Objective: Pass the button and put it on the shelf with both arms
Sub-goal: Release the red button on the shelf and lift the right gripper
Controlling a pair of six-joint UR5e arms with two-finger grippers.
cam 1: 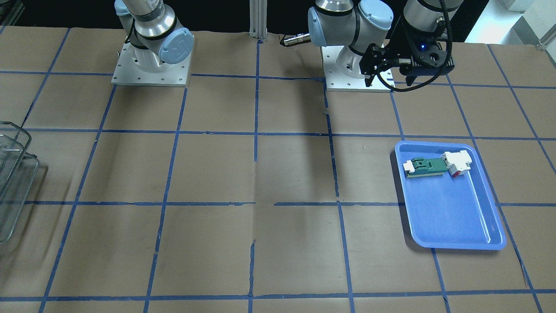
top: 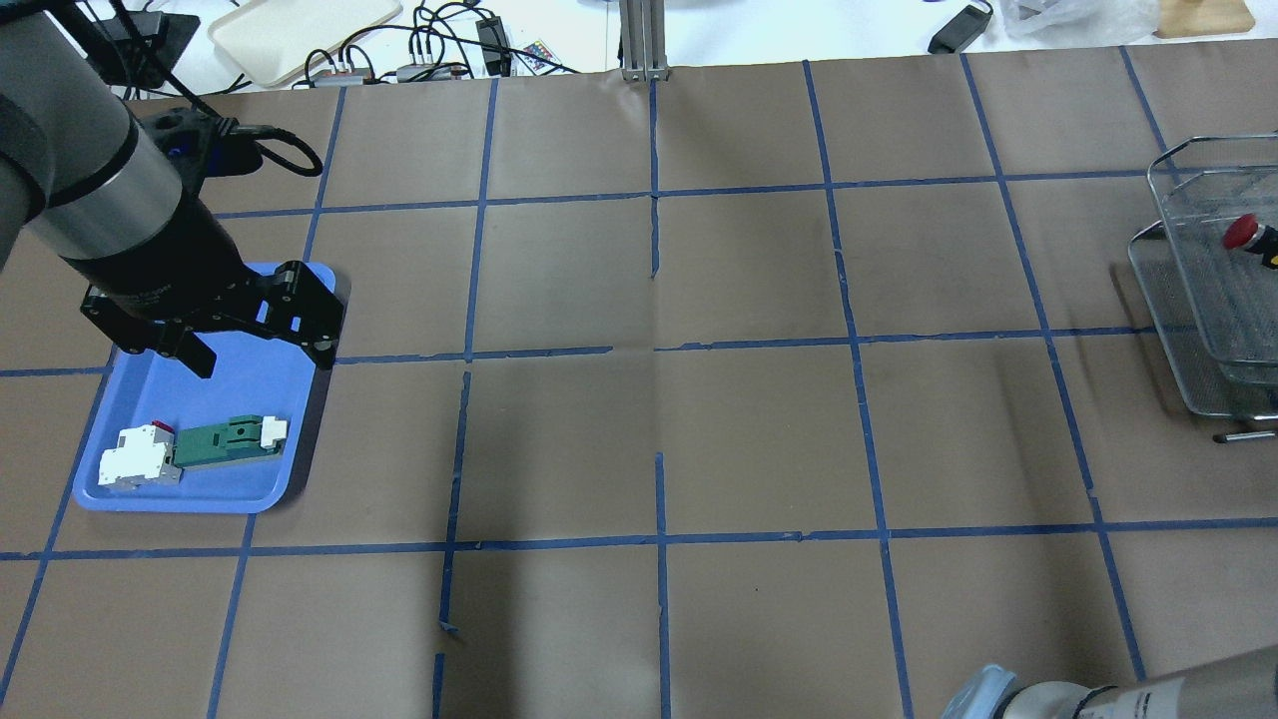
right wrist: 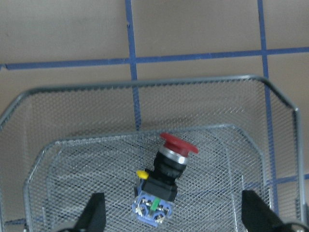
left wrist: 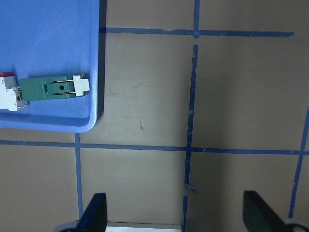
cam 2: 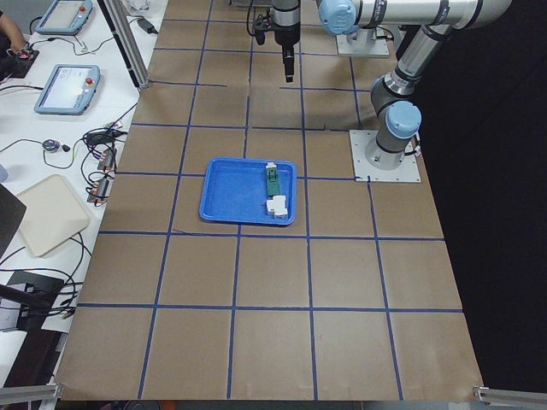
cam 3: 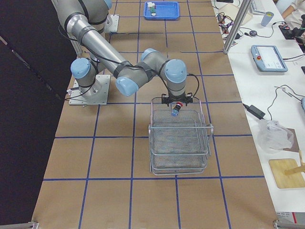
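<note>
The button [right wrist: 168,176], with its red cap, black collar and blue block, lies tilted on the top tier of the wire-mesh shelf [right wrist: 145,83]. It also shows in the overhead view [top: 1246,236] and the right side view [cam 3: 176,109]. My right gripper [right wrist: 173,209] hangs just over it, jaws wide open, with its fingers [right wrist: 95,209] apart from the button on both sides. My left gripper [top: 260,352] is open and empty, hovering over the table beside the blue tray [top: 250,409]. The shelf sits at the table's right end [top: 1188,300].
The blue tray [cam 1: 451,217] holds a green-and-white flat part [cam 1: 428,166] and a white block with a red tab [cam 1: 457,161]. Brown paper with a blue tape grid covers the table. The arm bases [cam 1: 151,69] stand at the robot's side. Cables and tablets lie beyond the far edge.
</note>
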